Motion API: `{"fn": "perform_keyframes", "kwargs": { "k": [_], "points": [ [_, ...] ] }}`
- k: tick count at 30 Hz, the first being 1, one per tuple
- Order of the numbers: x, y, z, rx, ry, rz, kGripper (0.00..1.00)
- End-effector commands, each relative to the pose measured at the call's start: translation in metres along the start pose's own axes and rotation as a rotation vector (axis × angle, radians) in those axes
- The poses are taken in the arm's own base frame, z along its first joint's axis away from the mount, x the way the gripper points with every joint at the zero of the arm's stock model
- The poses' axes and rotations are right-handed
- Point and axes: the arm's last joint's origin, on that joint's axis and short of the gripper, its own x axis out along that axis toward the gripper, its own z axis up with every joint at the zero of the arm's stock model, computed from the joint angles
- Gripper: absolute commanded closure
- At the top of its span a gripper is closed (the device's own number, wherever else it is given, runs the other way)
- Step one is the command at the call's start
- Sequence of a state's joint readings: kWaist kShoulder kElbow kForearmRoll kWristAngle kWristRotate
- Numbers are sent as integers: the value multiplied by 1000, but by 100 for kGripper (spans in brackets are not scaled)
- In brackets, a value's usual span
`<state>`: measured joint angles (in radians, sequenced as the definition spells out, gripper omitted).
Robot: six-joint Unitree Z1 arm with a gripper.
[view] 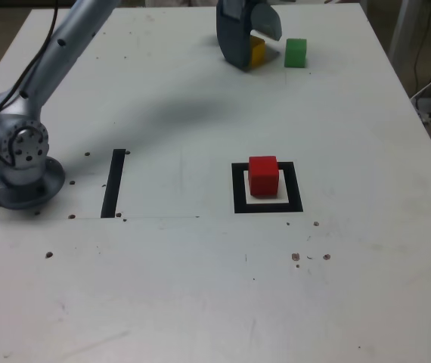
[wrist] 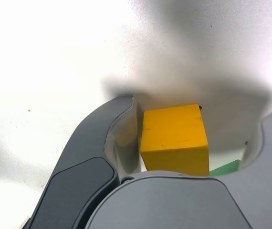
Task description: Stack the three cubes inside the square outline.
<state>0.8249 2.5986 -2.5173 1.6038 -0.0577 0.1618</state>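
Figure: one moment in stacking three cubes, items listed largest to smallest. The pale grey tabletop (view: 200, 287) carries everything. My silver-grey jointed arm (view: 57, 53) reaches from its base at the exterior view's left to the far edge of the table. The thick black square outline with a pale centre (view: 240, 189) lies mid-table, well apart from me; a straight black strip (view: 113, 181) lies to its left in the exterior view. My dark grey curved gripper (view: 255, 47) stands over the small solid yellow cube (wrist: 174, 138), jaws spread to either side of it. In the wrist view one jaw sits just beside a yellow face and the other stands clear, so I judge this a straddle and not yet a pinch. The cube lies between my fingers (wrist: 121, 129), so the coming move turns only on closing squarely across its faces. The small red cube (view: 263, 175) already sits inside the outline. The small green cube (view: 296, 53) rests just beside the yellow cube, to its right in the exterior view.
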Motion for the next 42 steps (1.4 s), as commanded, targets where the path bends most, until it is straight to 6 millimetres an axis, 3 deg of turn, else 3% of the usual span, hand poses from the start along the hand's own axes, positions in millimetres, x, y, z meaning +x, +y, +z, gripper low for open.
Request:
{"fn": "perform_keyframes", "kwargs": {
  "k": [1,6,24,32,42],
  "points": [
    [3,-1,-2,-1,36,-3,55],
    [2,-2,-1,5,29,5,71],
    [-13,-12,-7,42,9,16,72],
    [-42,-48,-31,136,14,45,72],
    [-64,-118,-80,305,55,79,72]
  ]
}}
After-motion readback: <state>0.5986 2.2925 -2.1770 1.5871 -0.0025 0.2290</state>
